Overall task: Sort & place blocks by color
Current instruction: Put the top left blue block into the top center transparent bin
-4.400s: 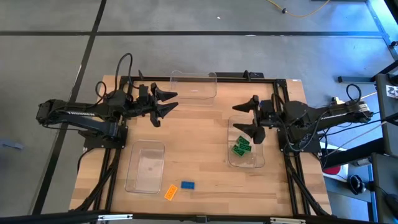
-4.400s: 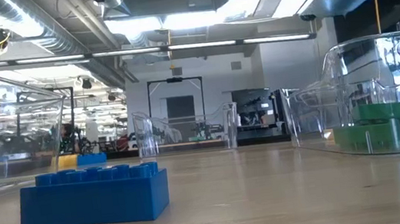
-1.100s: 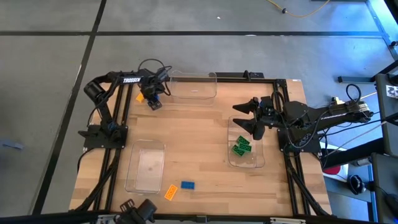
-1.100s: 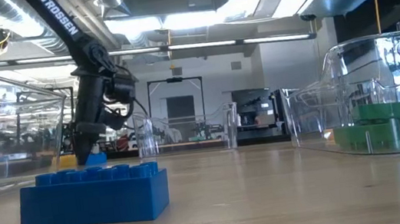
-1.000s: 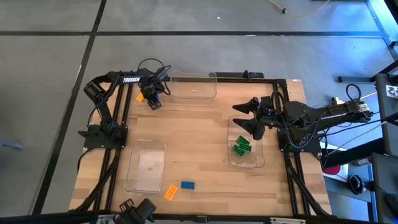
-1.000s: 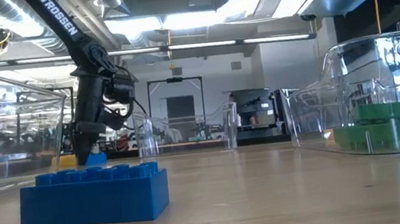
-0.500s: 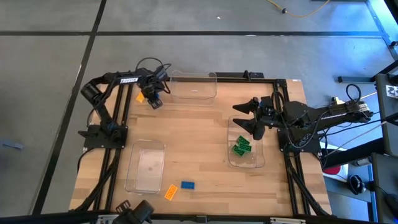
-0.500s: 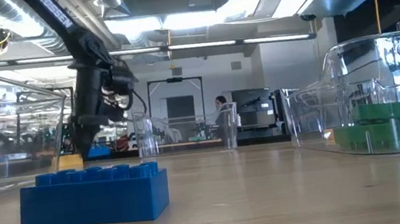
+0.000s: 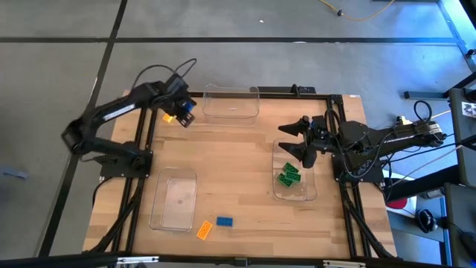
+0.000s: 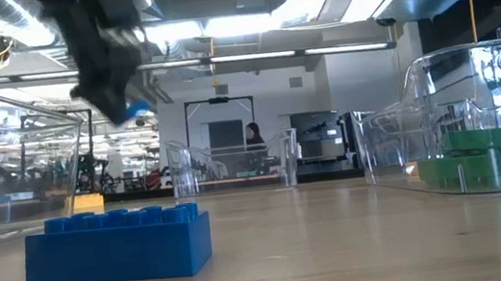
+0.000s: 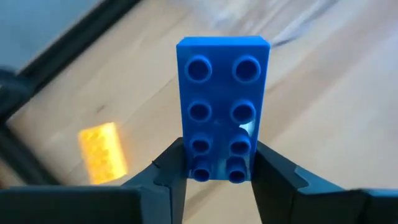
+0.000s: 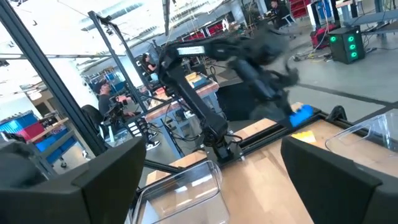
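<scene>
My left gripper hangs above the table's far left corner, shut on a blue block. That block also shows in the low view. An orange block lies on the table just below and beside it. Three green blocks lie in the right tray. A second blue block and an orange block lie near the front edge. My right gripper stands open above the right tray's far end, holding nothing. My left gripper pinches the blue block between its two fingers, by the two long sides at one end. The fingers slant down from above and lie along the block, which juts out past the fingertips. Its studded top faces the wrist camera, and it is lifted clear of the table.
A clear tray stands at the far edge, right of the held block. Another clear tray stands at the near left. The middle of the table is bare wood. A person stands in the room behind.
My left gripper has taken hold of the blue block at the far left corner and has risen with it. The block has come off the table and now hangs well clear. The orange block beside it has stayed in place.
</scene>
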Motion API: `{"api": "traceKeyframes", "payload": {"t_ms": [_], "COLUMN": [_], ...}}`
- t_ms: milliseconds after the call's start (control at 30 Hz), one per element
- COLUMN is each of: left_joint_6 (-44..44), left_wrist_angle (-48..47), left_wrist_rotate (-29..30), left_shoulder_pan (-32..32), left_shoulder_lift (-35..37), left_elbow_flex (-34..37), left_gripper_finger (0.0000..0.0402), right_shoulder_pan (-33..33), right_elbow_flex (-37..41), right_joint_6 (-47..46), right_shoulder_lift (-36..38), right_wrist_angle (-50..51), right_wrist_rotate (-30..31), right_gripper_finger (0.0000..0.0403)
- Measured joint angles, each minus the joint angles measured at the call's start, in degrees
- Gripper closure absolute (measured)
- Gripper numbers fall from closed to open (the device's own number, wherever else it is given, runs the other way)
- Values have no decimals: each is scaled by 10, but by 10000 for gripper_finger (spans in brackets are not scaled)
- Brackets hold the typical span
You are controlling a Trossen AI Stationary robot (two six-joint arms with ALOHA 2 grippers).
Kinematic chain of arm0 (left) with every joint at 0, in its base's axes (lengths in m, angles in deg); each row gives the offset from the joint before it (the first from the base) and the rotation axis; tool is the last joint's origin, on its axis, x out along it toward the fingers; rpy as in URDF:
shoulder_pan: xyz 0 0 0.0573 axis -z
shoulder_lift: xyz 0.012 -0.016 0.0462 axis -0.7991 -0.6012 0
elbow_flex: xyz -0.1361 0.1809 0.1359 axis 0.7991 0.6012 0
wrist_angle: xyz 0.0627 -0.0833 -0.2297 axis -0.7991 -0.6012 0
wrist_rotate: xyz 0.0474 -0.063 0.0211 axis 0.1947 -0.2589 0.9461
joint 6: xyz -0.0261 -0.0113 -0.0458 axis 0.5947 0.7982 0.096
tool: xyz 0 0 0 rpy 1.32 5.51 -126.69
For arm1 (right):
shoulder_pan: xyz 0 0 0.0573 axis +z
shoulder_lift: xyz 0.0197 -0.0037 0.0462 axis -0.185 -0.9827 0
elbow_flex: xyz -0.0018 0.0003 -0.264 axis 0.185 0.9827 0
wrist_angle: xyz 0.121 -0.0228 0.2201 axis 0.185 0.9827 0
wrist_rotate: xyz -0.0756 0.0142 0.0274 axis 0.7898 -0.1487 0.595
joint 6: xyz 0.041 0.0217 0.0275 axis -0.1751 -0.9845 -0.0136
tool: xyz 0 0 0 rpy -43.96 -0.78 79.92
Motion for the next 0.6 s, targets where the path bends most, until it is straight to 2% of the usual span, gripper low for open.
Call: {"api": "traceKeyframes", "payload": {"t_ms": [133, 267, 433, 600], "left_joint_6": [89, 143, 141, 112], "left_wrist_angle": [66, 169, 305, 376], "left_wrist_rotate": [9, 85, 219, 330], "left_shoulder_pan": [115, 267, 442, 542], "left_shoulder_lift": [81, 130, 135, 95], "left_elbow_flex": [0, 0, 0, 0], "left_gripper_finger": [275, 275, 275, 275], "right_shoulder_pan": [0, 0, 0, 0], "right_elbow_flex": [0, 0, 0, 0], "right_joint_6": [0, 2, 7, 19], "right_shoulder_lift": [0, 0, 0, 0], "right_wrist_angle": [0, 1, 3, 5], "right_wrist_rotate": [0, -10, -10, -10], "right_gripper_finger": [27, 27, 27, 27]}}
